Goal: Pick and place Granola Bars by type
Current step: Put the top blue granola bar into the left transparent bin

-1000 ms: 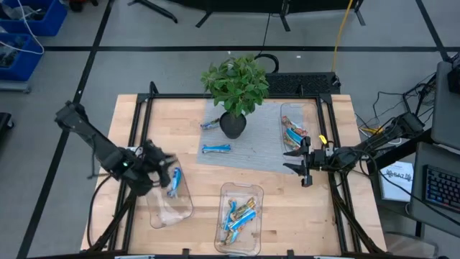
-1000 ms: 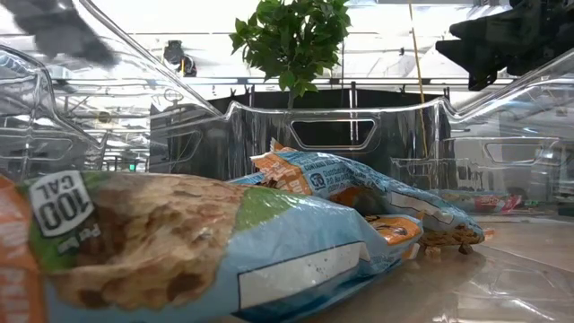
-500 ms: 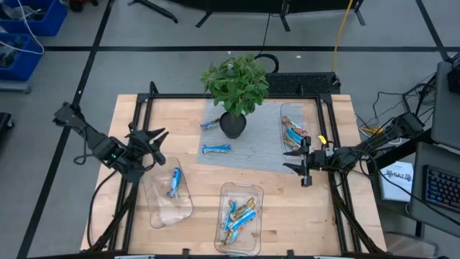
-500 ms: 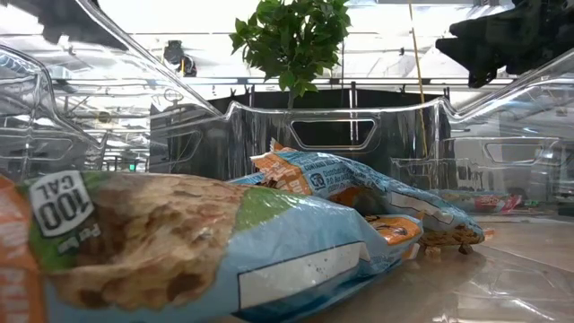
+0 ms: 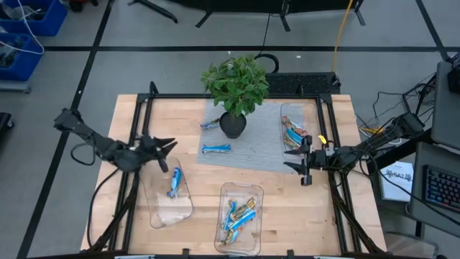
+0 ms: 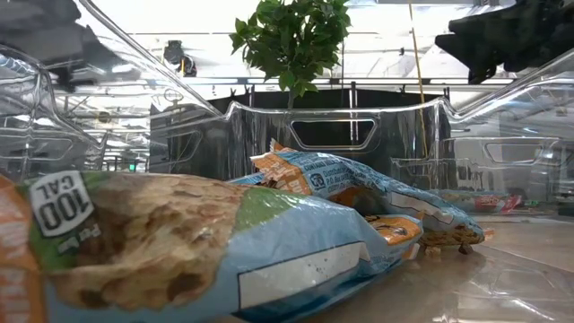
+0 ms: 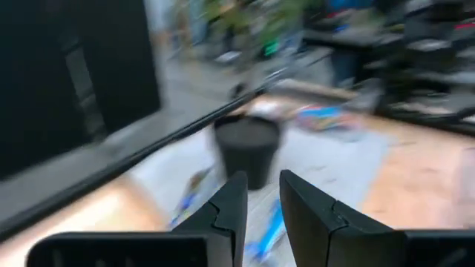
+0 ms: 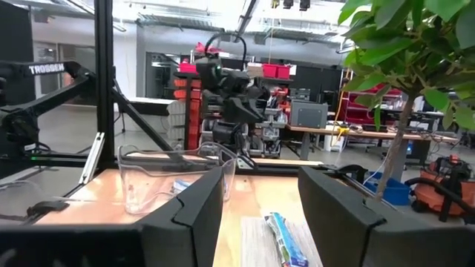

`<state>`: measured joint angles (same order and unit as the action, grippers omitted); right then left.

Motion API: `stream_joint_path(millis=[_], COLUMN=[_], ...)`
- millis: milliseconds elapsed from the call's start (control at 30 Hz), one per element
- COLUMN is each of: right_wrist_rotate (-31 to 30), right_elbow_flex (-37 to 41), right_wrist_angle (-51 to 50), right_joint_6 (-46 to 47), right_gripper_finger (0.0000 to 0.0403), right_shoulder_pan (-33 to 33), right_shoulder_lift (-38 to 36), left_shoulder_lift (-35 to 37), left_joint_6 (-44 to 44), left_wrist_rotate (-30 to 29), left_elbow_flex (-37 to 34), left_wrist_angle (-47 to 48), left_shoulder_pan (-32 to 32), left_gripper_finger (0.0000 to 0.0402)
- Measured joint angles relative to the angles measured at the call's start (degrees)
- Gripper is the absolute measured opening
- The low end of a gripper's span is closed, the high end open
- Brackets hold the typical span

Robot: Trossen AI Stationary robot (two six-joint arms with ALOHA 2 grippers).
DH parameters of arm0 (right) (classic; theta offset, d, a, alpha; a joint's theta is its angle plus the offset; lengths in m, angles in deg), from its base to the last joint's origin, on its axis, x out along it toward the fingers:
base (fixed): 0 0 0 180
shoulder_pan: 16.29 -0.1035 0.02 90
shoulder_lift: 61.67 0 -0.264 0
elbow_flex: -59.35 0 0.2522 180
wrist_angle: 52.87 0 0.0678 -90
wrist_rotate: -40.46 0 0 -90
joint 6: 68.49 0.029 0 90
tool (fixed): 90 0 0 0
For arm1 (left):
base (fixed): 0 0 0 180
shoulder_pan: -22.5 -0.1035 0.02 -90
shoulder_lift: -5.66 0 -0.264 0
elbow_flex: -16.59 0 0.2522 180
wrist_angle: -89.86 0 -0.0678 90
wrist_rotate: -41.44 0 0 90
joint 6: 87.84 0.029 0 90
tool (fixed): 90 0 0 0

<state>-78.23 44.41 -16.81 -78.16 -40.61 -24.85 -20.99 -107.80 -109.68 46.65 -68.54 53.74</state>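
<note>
Two grippers empty: left gripper [image 5: 164, 147] hangs part-open beside the left tray [image 5: 159, 210] holding one bar [image 5: 174, 181], right gripper [image 5: 296, 159] waits open near the mat [image 5: 251, 147], where two bars [image 5: 216, 149] lie.

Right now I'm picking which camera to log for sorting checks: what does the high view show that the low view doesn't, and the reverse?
Only the high view shows the whole layout: the left gripper above the left tray holding one bar, the right gripper with open fingers beside the right tray, and two loose bars on the grey mat.

Only the low view shows wrapper print, such as the calorie label.

Both show the potted plant and the front tray's bars.
</note>
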Motion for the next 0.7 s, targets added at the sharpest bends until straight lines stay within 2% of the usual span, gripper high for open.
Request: stream_joint_path(millis=[133,233,367,600,700], right_wrist_rotate=[0.0,0.1,0.2,0.2,0.1], right_elbow_flex=[0.0,0.0,0.0,0.0,0.0], right_wrist_angle=[0.6,0.9,0.9,0.9,1.0], right_joint_6=[-0.2,-0.2,-0.2,-1.1,-1.2], right_gripper_finger=[0.0167,0.0167,0.0167,0.0167,0.0167], right_shoulder_pan=[0.9,1.4,1.5,1.5,1.5], right_shoulder_lift=[0.0,0.0,0.0,0.0,0.0], left_shoulder_lift=[4.1,7.1,8.8,6.3,2.3], left_joint_6=[20.4,25.4,23.2,18.0,13.7], left_wrist_rotate=[15.4,21.4,26.8,45.3,54.0], left_elbow_flex=[-6.7,-9.1,-9.3,-9.4,-9.3], left_wrist_angle=[-23.3,-28.7,-25.8,-25.6,-25.7], left_shoulder_pan=[-6.0,-12.0,-22.0,-44.1,-54.2], left_gripper_finger=[0.0085,0.0085,0.0085,0.0084,0.0066])
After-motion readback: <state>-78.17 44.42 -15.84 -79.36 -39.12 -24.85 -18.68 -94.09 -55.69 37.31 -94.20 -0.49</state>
